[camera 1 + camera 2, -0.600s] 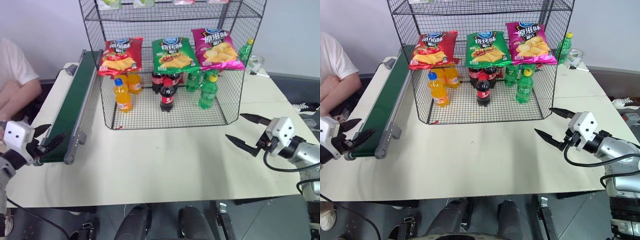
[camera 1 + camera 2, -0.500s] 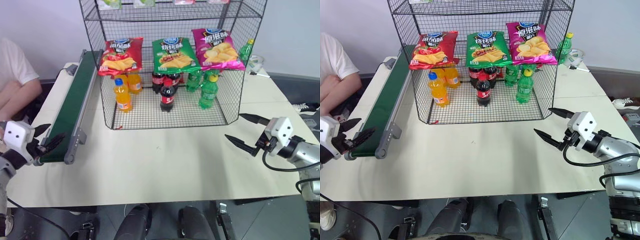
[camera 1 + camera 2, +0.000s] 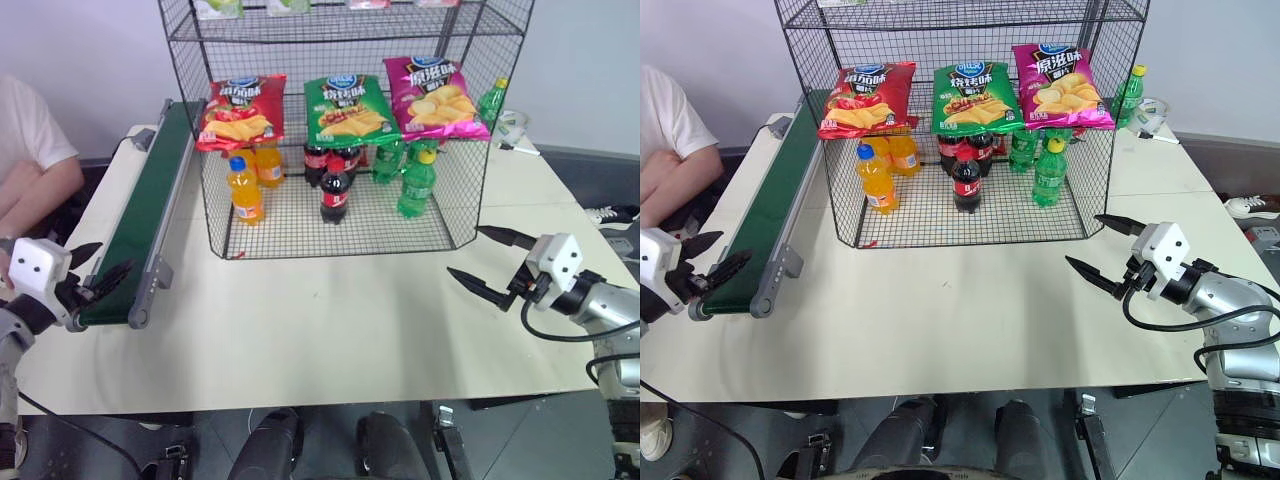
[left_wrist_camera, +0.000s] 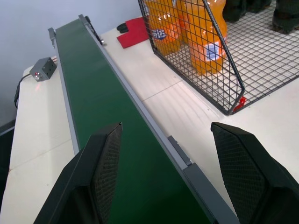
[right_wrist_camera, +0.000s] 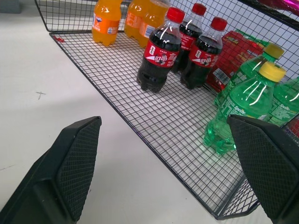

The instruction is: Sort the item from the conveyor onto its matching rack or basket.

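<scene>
On the middle tier of the tall black wire-grid rack [image 3: 340,130], at its left end, the red crisp bag with a round blue logo and pictured yellow crisps [image 3: 241,111] hangs against the front mesh, exactly where it was half a second ago, beside a green crisp bag [image 3: 346,107] and a magenta one [image 3: 434,96]. Nothing has shifted but the grippers, barely. Left gripper [image 3: 103,268] hovers wide-fingered over the near end of the long dark green conveyor belt [image 3: 150,200]; right gripper [image 3: 482,262] stands spread and empty over the cream table [image 3: 330,320].
</scene>
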